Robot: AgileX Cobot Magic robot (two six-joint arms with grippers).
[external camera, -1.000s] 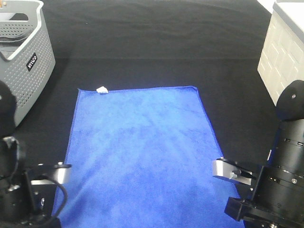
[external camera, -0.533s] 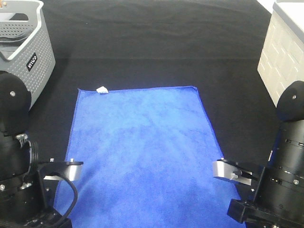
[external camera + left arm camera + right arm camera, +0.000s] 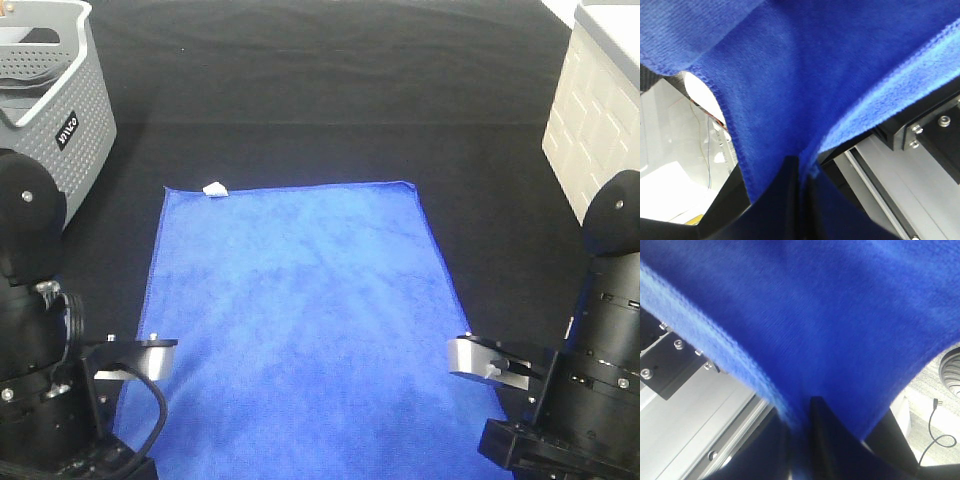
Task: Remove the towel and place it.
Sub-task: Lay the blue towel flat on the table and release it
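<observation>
Spread flat on the black worktop (image 3: 320, 110) is where the towel (image 3: 290, 310) is found, between a grey basket (image 3: 50, 110) and a white bin (image 3: 600, 110), with its little white tag (image 3: 214, 188) at the far left corner; the near edge looks to be pulled off the front of the worktop, where both arms are parked.

The left gripper (image 3: 800, 175) is seen pinched on a fold of blue cloth next to the stitched hem; the right gripper (image 3: 800, 420) is clamped on the cloth the same way at the other near corner.

Handling-wise, it's judged light, soft and totally floppy; no shape will be kept, so anything not held will sag and drag. Some cling to the dark surface is likely too. Best taken at both near corners, right on the stitched hem, where slipping is less likely.
</observation>
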